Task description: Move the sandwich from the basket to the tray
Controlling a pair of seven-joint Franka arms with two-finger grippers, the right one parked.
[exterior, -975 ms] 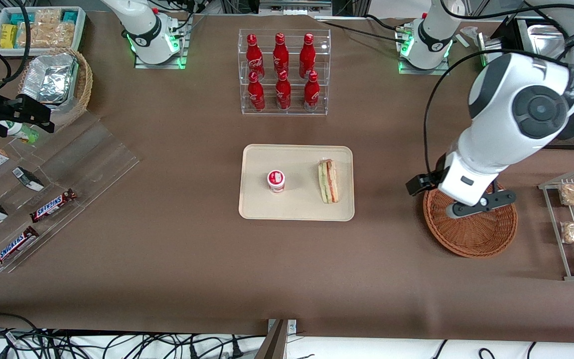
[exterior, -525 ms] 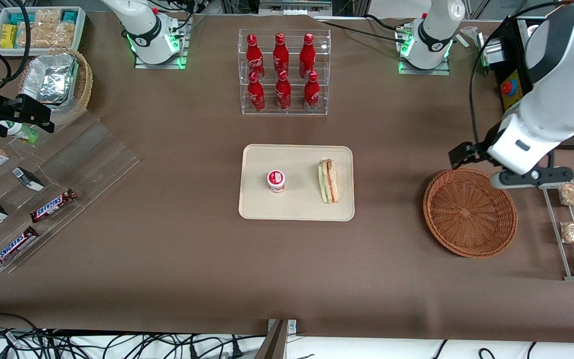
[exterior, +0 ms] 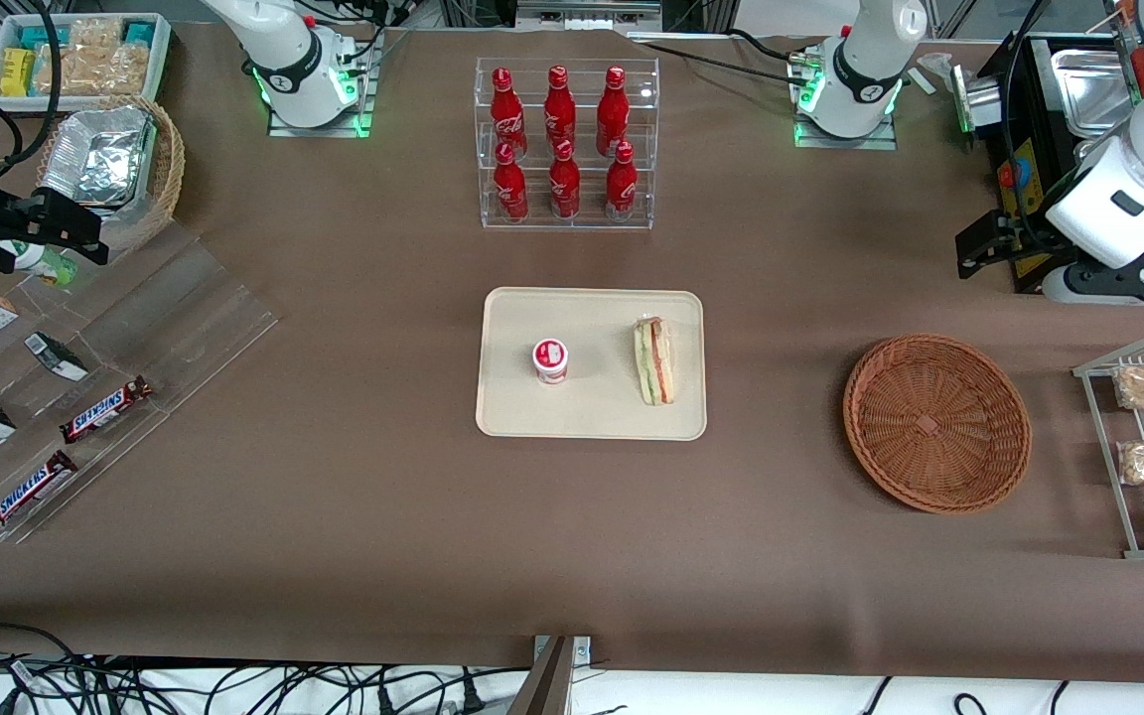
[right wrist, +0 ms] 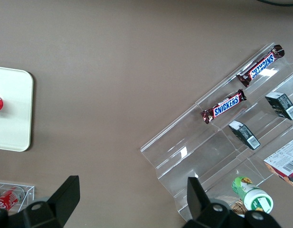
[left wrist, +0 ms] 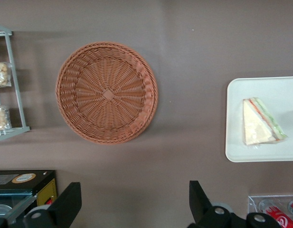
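brown table [exterior: 354, 516]: one sandwich [exterior: 653, 359] on tray [exterior: 592, 412]; one basket [exterior: 936, 423]; claw [left wrist: 132, 204] spread above table.

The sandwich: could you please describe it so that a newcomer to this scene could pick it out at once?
Find the cream tray in the middle of the brown table, nearer the camera than the rack of red bottles. The sandwich lies on it, beside a small red-lidded cup, toward the wicker basket. It is the only layered bread wedge, showing red and green filling. The gripper hangs away, jaws open.

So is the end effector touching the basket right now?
Apart. The front view shows the end effector, fingers open, farther from the camera than the basket, with bare table between them. The sandwich already lies on the tray.
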